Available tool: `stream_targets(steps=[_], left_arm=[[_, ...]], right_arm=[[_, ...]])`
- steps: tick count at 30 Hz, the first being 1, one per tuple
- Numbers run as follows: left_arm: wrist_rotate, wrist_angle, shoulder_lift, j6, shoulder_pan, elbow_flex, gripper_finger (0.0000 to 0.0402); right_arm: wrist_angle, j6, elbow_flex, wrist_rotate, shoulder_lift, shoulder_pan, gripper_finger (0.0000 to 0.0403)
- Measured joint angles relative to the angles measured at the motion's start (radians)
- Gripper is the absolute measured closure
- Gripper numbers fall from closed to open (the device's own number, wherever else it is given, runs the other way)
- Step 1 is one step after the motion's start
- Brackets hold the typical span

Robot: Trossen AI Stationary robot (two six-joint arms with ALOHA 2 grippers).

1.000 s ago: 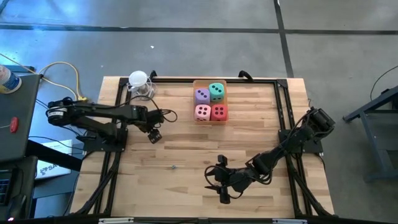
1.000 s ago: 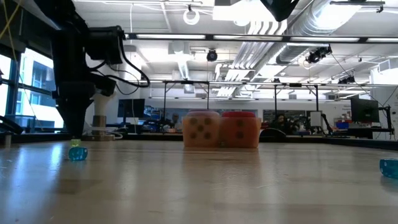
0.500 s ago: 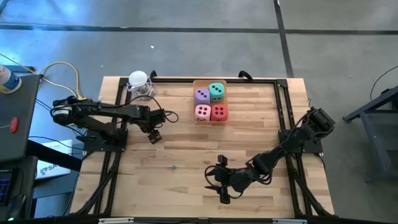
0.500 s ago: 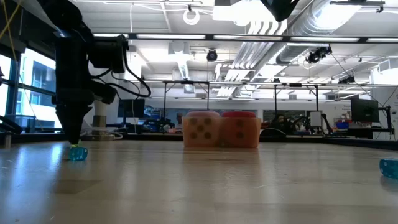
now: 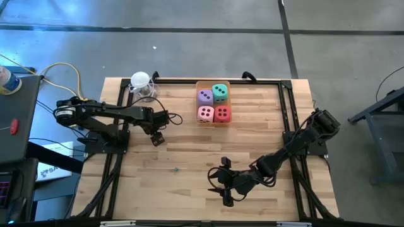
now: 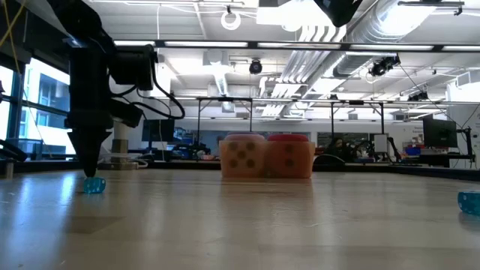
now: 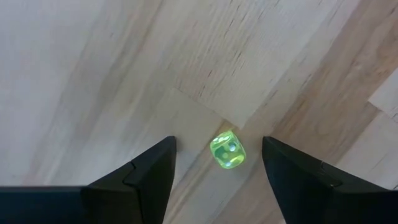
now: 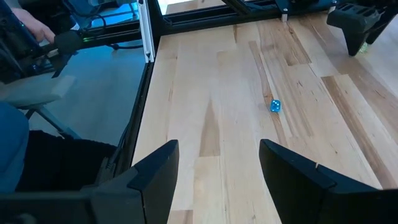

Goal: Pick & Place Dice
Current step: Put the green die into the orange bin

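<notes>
Dice [image 5: 213,104], four soft pipped cubes; left jaws [image 7: 217,163] agape astride translucent green bead [image 7: 227,150].

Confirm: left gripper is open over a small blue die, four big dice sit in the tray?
Not blue. The left wrist view shows the left gripper open over a small yellow-green die. The four big dice do sit in the tray.

You're in an open-plan lab: exposed ceiling ducts [image 6: 390,30], strip lights, a concrete floor [image 5: 189,50], rows of workstation monitors [image 6: 439,133] beyond the wooden table [image 5: 189,151].
</notes>
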Motion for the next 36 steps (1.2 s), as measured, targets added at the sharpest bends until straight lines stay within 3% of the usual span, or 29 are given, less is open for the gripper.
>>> stream_targets(steps=[5, 13, 23, 31, 36], left_arm=[[-0.002, 0.005, 0.0, 0.03, 0.0, 0.0, 0.0223], [-0.009, 0.015, 0.001, 0.047, 0.0, 0.0, 0.0348], [0.039, 0.045, -0.002, 0.119, -0.002, 0.01, 0.0333], [0.156, 0.272, -0.02, 0.283, 0.021, 0.125, 0.0327], [0.17, 0.439, -0.021, 0.347, 0.072, 0.207, 0.0334]], right_arm=[[0.0, 0.0, 0.0, 0.0, 0.0, 0.0, 0.0188], [0.0, 0.0, 0.0, 0.0, 0.0, 0.0, 0.0188], [0.0, -0.001, 0.0, 0.0, 0.0, 0.0, 0.0188], [0.0, -0.008, 0.0, 0.005, 0.0, -0.001, 0.0188], [0.0, -0.009, 0.0, 0.005, 0.0, -0.001, 0.0188]])
